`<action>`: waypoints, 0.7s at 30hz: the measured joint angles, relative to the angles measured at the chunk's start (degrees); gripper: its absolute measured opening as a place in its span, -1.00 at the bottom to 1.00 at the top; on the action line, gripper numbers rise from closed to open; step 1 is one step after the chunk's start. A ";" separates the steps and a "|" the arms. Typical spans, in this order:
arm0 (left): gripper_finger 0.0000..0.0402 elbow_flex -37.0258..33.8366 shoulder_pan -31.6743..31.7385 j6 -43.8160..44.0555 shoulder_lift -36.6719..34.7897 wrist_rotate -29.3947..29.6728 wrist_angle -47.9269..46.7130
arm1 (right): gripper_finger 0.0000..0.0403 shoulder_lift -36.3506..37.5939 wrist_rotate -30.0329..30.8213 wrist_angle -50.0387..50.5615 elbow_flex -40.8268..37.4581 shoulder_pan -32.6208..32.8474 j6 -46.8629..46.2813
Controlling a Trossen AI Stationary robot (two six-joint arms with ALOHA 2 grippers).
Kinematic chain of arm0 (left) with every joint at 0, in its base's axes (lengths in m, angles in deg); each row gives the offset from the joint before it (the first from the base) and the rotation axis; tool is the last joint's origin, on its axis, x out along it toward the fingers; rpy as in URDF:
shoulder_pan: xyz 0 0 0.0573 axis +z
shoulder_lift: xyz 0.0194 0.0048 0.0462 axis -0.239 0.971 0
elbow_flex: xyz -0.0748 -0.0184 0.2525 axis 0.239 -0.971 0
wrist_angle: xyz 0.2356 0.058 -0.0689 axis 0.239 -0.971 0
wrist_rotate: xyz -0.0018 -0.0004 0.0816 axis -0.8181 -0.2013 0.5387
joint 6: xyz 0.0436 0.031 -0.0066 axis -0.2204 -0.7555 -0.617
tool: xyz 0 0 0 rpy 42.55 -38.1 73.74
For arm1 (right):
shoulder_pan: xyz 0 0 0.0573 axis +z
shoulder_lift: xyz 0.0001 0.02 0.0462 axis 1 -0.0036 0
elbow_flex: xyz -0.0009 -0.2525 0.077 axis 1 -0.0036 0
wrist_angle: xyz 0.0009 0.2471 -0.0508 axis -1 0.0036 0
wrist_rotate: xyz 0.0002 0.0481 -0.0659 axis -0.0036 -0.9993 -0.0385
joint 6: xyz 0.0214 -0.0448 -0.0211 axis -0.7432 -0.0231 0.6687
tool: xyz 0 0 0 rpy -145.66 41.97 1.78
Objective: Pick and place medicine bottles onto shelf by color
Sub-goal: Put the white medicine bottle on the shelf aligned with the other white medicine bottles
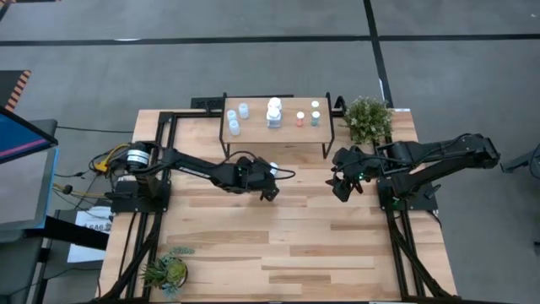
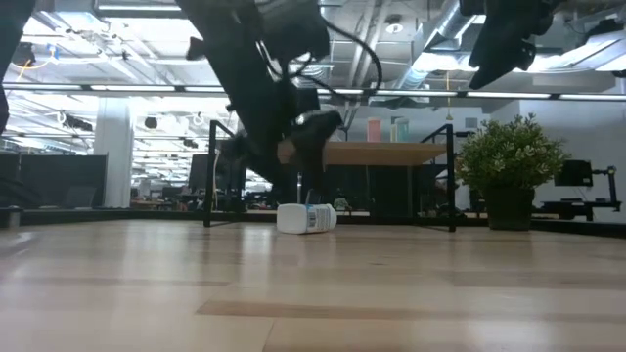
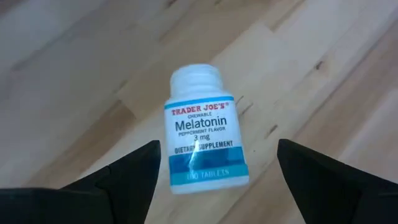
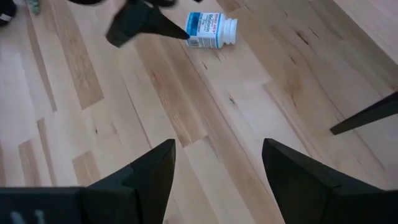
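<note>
A white bottle [image 3: 204, 132] with a blue label is seen lying on its side on the table [image 1: 295, 253], just in front of the shelf [image 1: 274, 127]. The left gripper [image 1: 270, 187] is held over it, fingers spread wide and empty. The right gripper [image 1: 344, 187], at 3 o'clock of the bottle and well apart, is likewise spread and empty. Bare planks are left open from there to the table's 6 o'clock edge. On the shelf, 8 small bottles [image 1: 274, 114] are stood.

White plastic bottle [image 3: 202, 127], glossy paper label, on smooth wood tabletop [image 3: 323, 56].
</note>
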 joint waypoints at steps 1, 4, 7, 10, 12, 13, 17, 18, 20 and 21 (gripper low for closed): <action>0.54 0.00 0.06 0.21 0.69 -0.11 0.28 | 0.31 0.00 -0.04 0.08 0.00 0.00 0.01; 0.54 0.00 -0.02 0.72 2.33 -0.70 0.35 | 0.31 0.00 -0.04 0.12 0.00 0.00 -0.01; 0.54 0.01 -0.07 1.29 3.34 -3.30 -0.03 | 0.31 0.02 -0.06 0.12 0.00 0.00 -0.02; 0.54 0.00 -0.50 1.57 3.55 -5.21 -0.57 | 0.31 0.02 -0.09 0.12 0.00 -0.01 -0.04; 0.54 0.02 -0.82 1.86 3.55 -5.09 -0.28 | 0.31 0.02 -0.15 0.12 0.00 0.00 -0.04; 0.54 0.02 -0.88 2.18 3.55 -4.93 -0.31 | 0.31 0.02 -0.15 0.10 0.00 0.00 -0.04; 0.54 0.02 -0.87 3.26 3.53 -4.75 0.16 | 0.31 0.02 -0.18 0.09 0.00 0.00 -0.04; 0.54 0.02 -0.85 3.39 3.53 -4.67 0.16 | 0.31 0.02 -0.20 0.09 0.00 0.00 -0.04; 0.54 0.02 -0.81 4.26 3.53 -4.06 0.22 | 0.31 0.02 -0.48 0.09 0.00 -0.02 -0.04; 0.54 0.02 -0.81 4.47 3.53 -3.96 0.30 | 0.31 0.02 -0.91 0.09 0.00 -0.02 -0.04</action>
